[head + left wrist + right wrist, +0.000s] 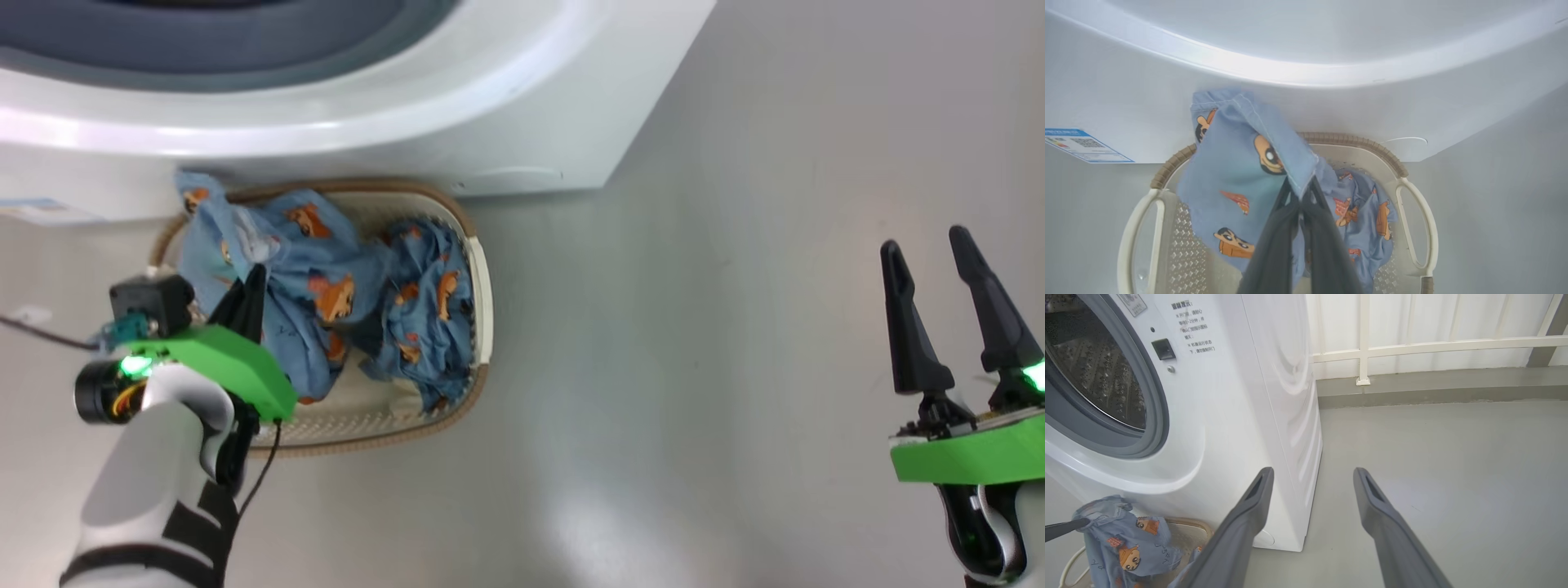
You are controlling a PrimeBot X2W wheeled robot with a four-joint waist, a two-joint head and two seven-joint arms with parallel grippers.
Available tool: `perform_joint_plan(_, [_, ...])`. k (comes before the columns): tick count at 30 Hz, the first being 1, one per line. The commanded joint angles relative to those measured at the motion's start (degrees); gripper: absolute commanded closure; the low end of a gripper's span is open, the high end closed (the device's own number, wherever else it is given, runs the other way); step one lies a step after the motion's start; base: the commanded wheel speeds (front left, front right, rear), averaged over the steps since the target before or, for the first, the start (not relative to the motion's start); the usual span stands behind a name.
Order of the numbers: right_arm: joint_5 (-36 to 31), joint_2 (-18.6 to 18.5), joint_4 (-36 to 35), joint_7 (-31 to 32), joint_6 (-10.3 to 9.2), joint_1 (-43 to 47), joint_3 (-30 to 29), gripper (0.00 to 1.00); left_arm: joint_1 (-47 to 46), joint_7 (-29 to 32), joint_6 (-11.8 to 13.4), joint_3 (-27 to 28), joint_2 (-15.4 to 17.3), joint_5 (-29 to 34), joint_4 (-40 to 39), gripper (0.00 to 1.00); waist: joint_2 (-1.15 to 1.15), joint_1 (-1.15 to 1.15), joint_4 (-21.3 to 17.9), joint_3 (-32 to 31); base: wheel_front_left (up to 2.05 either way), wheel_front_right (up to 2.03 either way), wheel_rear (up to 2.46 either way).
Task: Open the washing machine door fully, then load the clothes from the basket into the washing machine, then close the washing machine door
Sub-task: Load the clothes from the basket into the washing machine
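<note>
My left gripper (255, 278) (1301, 192) is shut on a light blue garment (1241, 171) and holds it lifted above the basket (482, 286) (1414, 192). More of the clothes (424, 310) (1361, 208) lie inside the basket, which sits on the floor against the washing machine (506, 106) (1249, 396). The raised garment (1122, 539) also hangs at the lower left of the right wrist view. The steel drum (1090, 367) stands exposed inside its grey gasket (1153, 416); the door is out of view. My right gripper (935, 282) (1312, 477) is open and empty, far right over the floor.
A blue label sticker (1081, 145) is on the washer's front, left of the basket. Grey floor (694, 367) stretches to the right of the washer. A white railing and low kerb (1433, 347) run behind it.
</note>
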Motion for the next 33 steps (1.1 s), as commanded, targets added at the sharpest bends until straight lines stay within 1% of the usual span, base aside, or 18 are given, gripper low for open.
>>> perform_joint_plan(1, [-0.6,-1.1,-1.0,-0.3,0.35,2.5,0.3,0.00,3.0,-0.8,-0.2,2.2,2.0,1.3,-3.3,1.00,0.00,0.01,1.7,-4.9,0.00,0.00,0.00])
perform_joint_plan(12, [-0.7,-1.2,0.6,-0.3,0.35,7.4,-0.6,0.00,15.0,-0.8,-1.1,8.2,0.4,6.6,-20.3,1.00,0.00,0.01,2.7,-13.0,0.00,0.00,0.00])
perform_joint_plan(14, [-0.8,-1.2,0.7,-0.3,0.35,7.9,-0.7,0.00,16.1,-0.8,-1.2,8.6,0.3,7.1,-21.9,1.00,0.00,0.01,2.8,-13.6,0.00,0.00,0.00])
perform_joint_plan(21, [-0.9,-1.0,1.2,-0.3,0.35,10.9,-1.5,0.00,25.1,-0.8,-1.6,11.0,-1.0,10.5,-32.8,1.00,0.00,0.01,2.8,-17.4,0.00,0.00,0.00])
perform_joint_plan(28, [-0.9,-0.8,1.5,-0.3,0.35,13.7,-2.2,0.00,35.5,-0.8,-0.7,12.9,-2.5,13.0,-43.2,1.00,0.00,0.01,2.5,-20.4,0.00,0.00,0.00])
perform_joint_plan(33, [-1.0,-0.6,1.6,-0.3,0.35,15.0,-2.4,0.00,41.9,-0.8,0.9,13.1,-3.2,13.1,-49.6,1.00,0.00,0.01,2.3,-21.3,0.00,0.00,0.00])
